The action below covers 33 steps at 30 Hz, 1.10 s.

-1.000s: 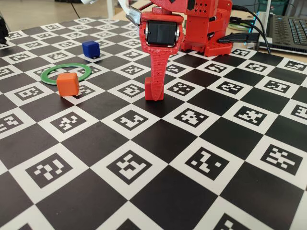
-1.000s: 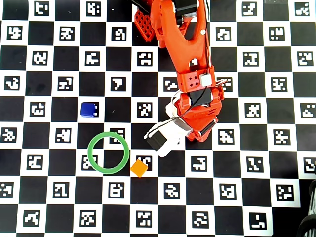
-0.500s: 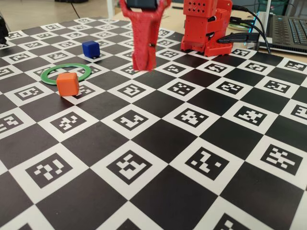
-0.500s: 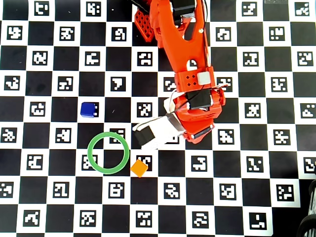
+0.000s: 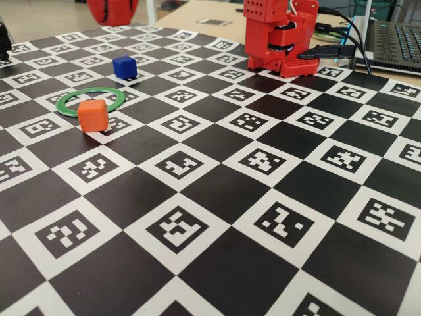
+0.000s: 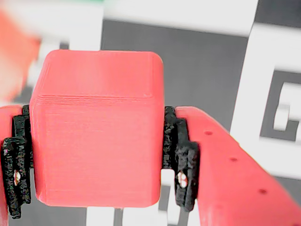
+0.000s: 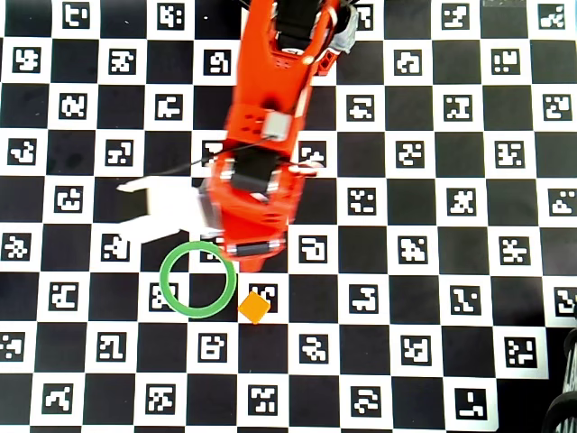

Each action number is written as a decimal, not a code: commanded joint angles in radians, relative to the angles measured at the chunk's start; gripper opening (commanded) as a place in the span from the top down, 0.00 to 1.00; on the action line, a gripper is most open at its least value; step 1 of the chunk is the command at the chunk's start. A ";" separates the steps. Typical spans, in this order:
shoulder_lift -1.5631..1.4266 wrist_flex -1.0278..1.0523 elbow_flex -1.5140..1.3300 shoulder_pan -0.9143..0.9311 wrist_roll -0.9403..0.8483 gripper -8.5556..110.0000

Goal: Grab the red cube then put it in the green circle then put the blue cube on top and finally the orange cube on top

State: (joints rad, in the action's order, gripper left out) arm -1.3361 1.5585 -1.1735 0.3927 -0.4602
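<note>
The red cube [image 6: 96, 127] fills the wrist view, clamped between the black pads [image 6: 181, 160] of my gripper [image 6: 96, 162], which is shut on it and held off the board. From overhead, the gripper [image 7: 251, 255] hangs over the upper right rim of the green circle [image 7: 163, 279], and the arm hides both the red cube and the blue cube. In the fixed view only the gripper's red lower end [image 5: 112, 10] shows at the top edge. The blue cube [image 5: 124, 67] sits behind the green circle [image 5: 92, 90]. The orange cube [image 5: 93, 115] [image 7: 254, 307] rests just outside the ring's rim.
The board is a black and white checker mat with printed markers [image 5: 197, 197]. The arm's red base [image 5: 279, 36] stands at the back, with cables and a laptop [image 5: 395, 39] to its right. The white wrist camera [image 7: 153, 212] juts left from the arm.
The arm has lifted off the mat and swung left across the board, carrying the red cube from the middle to above the green circle's rim. The orange cube stayed put.
</note>
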 commanded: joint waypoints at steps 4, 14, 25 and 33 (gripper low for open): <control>0.084 -0.069 0.126 0.064 -0.023 0.90; 0.138 -0.255 -0.017 0.025 -0.002 0.90; 0.149 -0.367 -0.127 0.008 -0.012 0.90; 0.169 -0.440 -0.190 0.018 -0.038 0.90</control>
State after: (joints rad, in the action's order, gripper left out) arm -1.1305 1.1490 -1.3729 0.4080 -0.4893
